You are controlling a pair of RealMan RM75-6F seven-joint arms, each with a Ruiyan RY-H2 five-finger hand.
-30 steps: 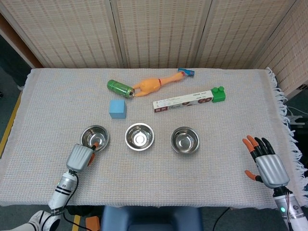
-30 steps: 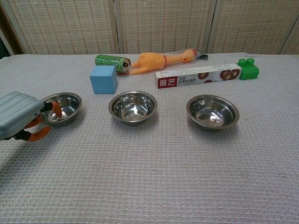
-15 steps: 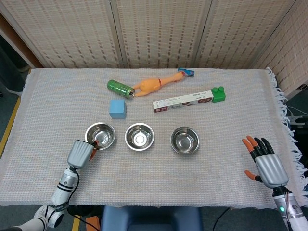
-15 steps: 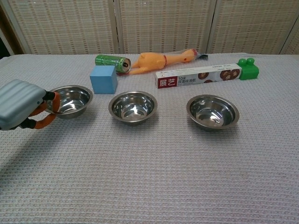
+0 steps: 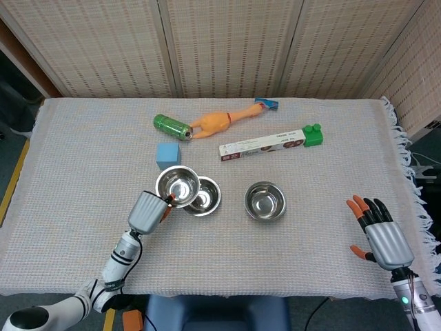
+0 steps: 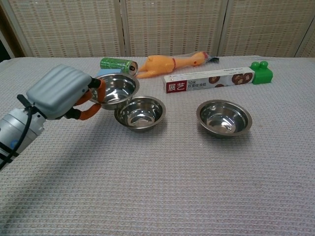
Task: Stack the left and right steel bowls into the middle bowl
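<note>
My left hand (image 5: 149,210) (image 6: 63,92) pinches the near rim of the left steel bowl (image 5: 177,185) (image 6: 117,89) and holds it lifted, overlapping the left edge of the middle bowl (image 5: 203,197) (image 6: 141,112). The middle bowl rests on the cloth. The right bowl (image 5: 264,201) (image 6: 224,117) sits alone to its right. My right hand (image 5: 379,231) hovers open at the table's front right edge, well away from the bowls; the chest view does not show it.
A blue cube (image 5: 167,154) sits just behind the lifted bowl. Further back lie a green can (image 5: 172,127), a rubber chicken (image 5: 224,120), a long box (image 5: 262,145) and a green block (image 5: 312,134). The tablecloth's (image 5: 317,262) fringe hangs on the right.
My left hand has lifted the left bowl off the cloth and carried it rightward until it overlaps the middle bowl's left edge. My right hand has stayed still.
</note>
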